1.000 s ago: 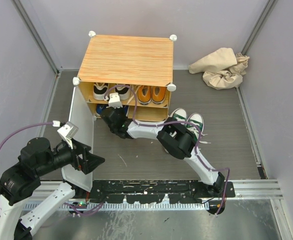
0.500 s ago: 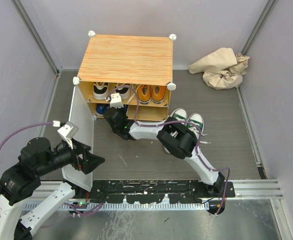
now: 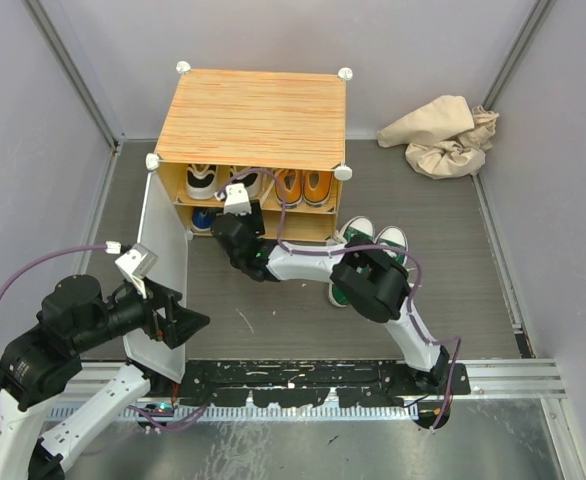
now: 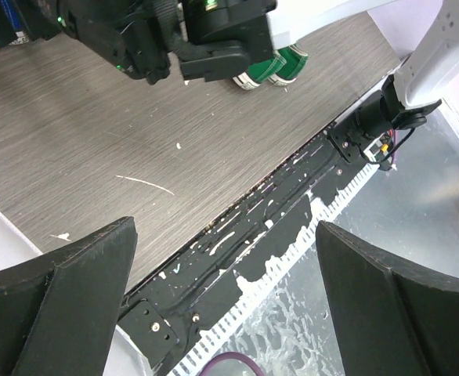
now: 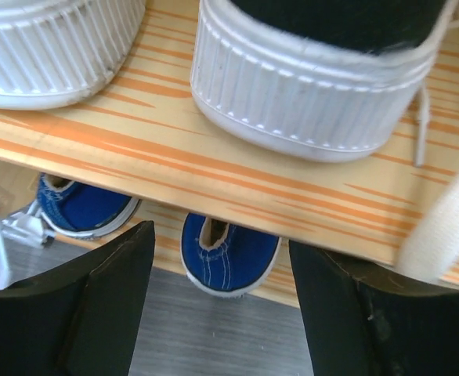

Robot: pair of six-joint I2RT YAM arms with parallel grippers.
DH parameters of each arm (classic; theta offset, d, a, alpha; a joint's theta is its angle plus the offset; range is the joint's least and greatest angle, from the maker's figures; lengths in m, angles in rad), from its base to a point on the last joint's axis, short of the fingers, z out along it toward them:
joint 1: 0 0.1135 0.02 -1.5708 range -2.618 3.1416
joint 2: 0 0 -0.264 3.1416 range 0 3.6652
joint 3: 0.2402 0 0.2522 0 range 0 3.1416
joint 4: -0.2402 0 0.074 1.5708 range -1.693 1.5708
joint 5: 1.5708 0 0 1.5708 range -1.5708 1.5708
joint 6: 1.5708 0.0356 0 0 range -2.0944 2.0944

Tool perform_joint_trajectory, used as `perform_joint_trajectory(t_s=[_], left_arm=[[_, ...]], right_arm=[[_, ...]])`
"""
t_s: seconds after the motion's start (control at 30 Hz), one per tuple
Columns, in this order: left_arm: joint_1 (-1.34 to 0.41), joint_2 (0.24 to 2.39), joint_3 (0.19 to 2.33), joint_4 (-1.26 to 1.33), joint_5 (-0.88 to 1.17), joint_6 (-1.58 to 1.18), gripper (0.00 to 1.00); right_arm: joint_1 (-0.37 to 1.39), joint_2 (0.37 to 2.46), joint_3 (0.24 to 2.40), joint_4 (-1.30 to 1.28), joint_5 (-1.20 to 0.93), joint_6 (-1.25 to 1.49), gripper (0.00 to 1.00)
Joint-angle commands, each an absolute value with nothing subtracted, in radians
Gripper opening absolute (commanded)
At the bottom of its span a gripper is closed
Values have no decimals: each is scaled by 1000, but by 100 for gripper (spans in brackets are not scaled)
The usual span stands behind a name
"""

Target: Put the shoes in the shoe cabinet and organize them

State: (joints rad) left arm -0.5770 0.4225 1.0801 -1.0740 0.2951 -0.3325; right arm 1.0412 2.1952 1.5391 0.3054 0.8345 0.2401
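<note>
The right arm stretches from its base toward 11 o'clock, its right gripper [image 5: 220, 239] at the shoe cabinet [image 3: 258, 110] front, jaws released and holding nothing. The left arm folds low at 8 o'clock beside the open white door [image 3: 163, 260], left gripper [image 4: 225, 231] also released. The upper shelf holds the white-and-black sneakers [image 5: 316, 102] and the orange pair [image 3: 303, 187]. The blue pair [image 5: 228, 254] sits below. The green pair [image 3: 373, 240] stands on the surface [image 3: 273, 310], at 4 o'clock of the cabinet.
</note>
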Motion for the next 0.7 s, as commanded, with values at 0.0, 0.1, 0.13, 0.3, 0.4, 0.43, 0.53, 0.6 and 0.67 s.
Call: perform_joint_trajectory(t_s=[0.0, 0.1, 0.13, 0.3, 0.4, 0.43, 0.53, 0.6, 0.67], left_arm=[[-576, 406, 1087, -1125, 232, -336, 98], [-576, 407, 1094, -1122, 232, -333, 98], [-575, 408, 1094, -1120, 237, -333, 98], [-576, 417, 1092, -1105, 258, -321, 98], [-576, 420, 1090, -1101, 267, -313, 98], [-576, 419, 1086, -1096, 272, -312, 98], [-577, 414, 1068, -1078, 279, -311, 98], [-576, 417, 1062, -1074, 287, -313, 98], [-577, 420, 1061, -1073, 292, -313, 98]], right_arm=[[1060, 2026, 1534, 176, 819, 324, 76], [1075, 1946, 1479, -8, 803, 396, 80], [1080, 1913, 1445, -70, 796, 425, 82], [1115, 1714, 1186, -414, 840, 628, 85], [1113, 1580, 1071, -640, 895, 833, 87], [1111, 1517, 1037, -694, 907, 880, 86], [1095, 1377, 957, -781, 910, 972, 83], [1078, 1299, 916, -806, 913, 1010, 82], [1067, 1234, 891, -841, 929, 1054, 81]])
